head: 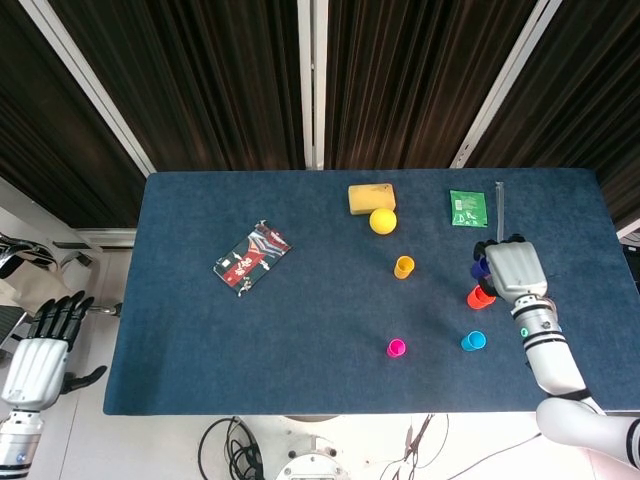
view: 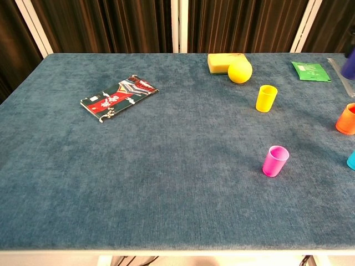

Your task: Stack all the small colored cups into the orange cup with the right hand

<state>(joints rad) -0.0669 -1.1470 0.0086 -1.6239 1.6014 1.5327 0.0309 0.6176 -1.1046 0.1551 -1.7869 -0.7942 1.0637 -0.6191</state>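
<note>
My right hand (head: 516,270) holds the purple cup (head: 481,270) lifted just above the orange cup (head: 478,296) near the table's right side. In the chest view only a sliver of the purple cup (view: 350,64) shows at the right edge, high over the orange cup (view: 346,119); the hand itself is out of that frame. The cyan cup (head: 473,341) stands in front of the orange one, and the cyan cup (view: 351,160) is cut by the frame edge. The magenta cup (head: 397,348) and yellow cup (head: 403,267) stand upright mid-table. My left hand (head: 40,345) hangs off the table's left, fingers apart, holding nothing.
A yellow sponge (head: 372,197) and yellow ball (head: 382,221) lie at the back, with a green packet (head: 468,208) and a thin clear strip (head: 499,215) to their right. A patterned packet (head: 252,257) lies on the left half of the blue cloth.
</note>
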